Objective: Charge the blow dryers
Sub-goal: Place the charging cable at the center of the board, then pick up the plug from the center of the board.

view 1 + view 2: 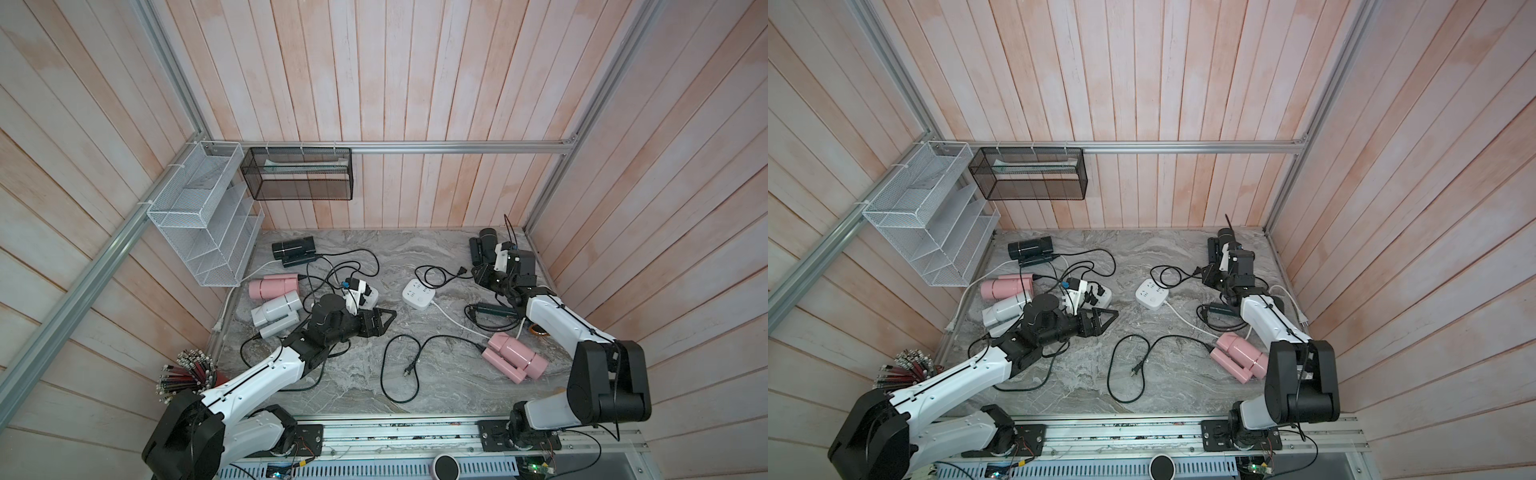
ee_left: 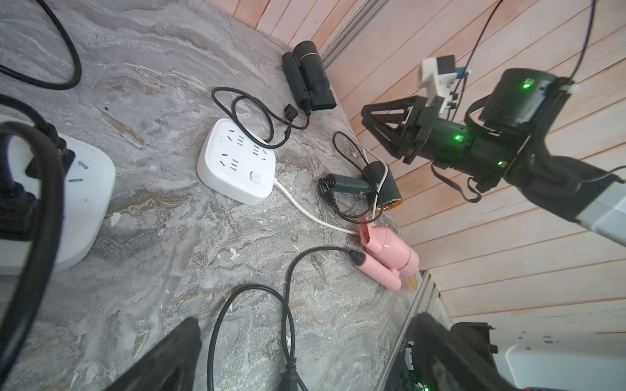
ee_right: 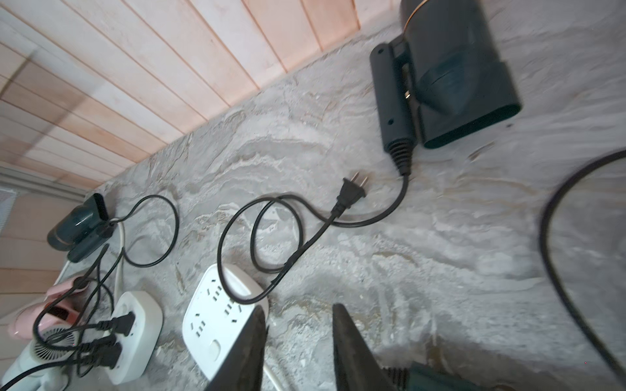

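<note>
While the right gripper is held partly spread and empty at two o'clock, the loose plug of the black blow dryer in the one-o'clock corner is seen flat beyond it; the left gripper is spread wide, empty, near the centre; the unused power strip could be dragged by the cord draped across it once that plug is lifted; the white wire rack appears empty; a flat item is kept in the black mesh basket.
</note>
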